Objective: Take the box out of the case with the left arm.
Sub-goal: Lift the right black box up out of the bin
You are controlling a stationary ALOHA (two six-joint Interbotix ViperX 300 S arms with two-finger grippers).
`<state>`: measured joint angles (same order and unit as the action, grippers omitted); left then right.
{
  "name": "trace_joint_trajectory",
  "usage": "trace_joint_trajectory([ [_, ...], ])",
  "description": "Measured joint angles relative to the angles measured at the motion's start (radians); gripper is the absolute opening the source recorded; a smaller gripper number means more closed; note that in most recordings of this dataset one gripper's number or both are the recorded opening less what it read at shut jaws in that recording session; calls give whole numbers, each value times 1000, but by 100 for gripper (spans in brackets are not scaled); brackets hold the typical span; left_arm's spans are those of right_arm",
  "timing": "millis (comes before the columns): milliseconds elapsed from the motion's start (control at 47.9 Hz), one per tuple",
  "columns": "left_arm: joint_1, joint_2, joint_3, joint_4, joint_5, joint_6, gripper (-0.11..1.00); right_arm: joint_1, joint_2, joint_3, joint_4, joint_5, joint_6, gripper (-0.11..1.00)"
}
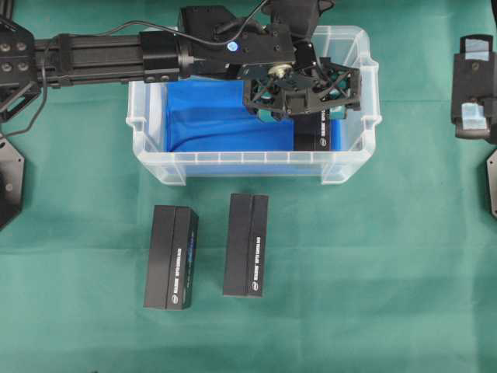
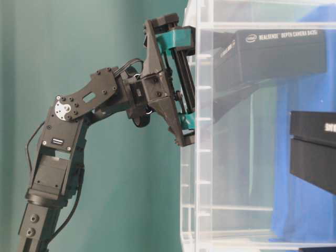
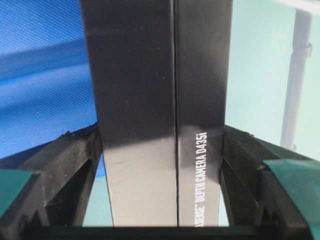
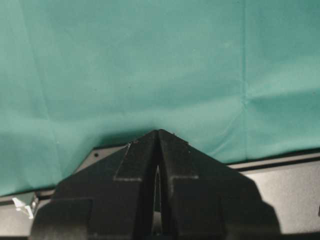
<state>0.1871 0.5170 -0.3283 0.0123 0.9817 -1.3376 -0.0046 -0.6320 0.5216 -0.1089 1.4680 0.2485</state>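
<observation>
Box (image 3: 155, 115) mostly hidden in case (image 1: 155, 159), left tool (image 1: 307, 93) clamped on it — right tool (image 4: 157, 150) pressed closed

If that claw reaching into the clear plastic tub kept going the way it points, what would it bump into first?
The left gripper would first meet the black cardboard box already between its fingers; beyond that, probably the clear tub's blue bottom, though depth is unclear.
</observation>
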Motion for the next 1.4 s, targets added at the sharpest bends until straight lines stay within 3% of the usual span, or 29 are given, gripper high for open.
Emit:
trace_joint_trajectory([
  [397, -2, -2, -5, -2, 11, -21, 64, 2, -2, 0, 0, 2, 0, 2],
  [648, -6, -23, -57, 3, 120, -32, 62, 0, -3, 0, 0, 2, 0, 2],
  [1400, -26, -52, -445, 5, 456, -29, 61, 0, -2, 0, 0, -2, 0, 2],
])
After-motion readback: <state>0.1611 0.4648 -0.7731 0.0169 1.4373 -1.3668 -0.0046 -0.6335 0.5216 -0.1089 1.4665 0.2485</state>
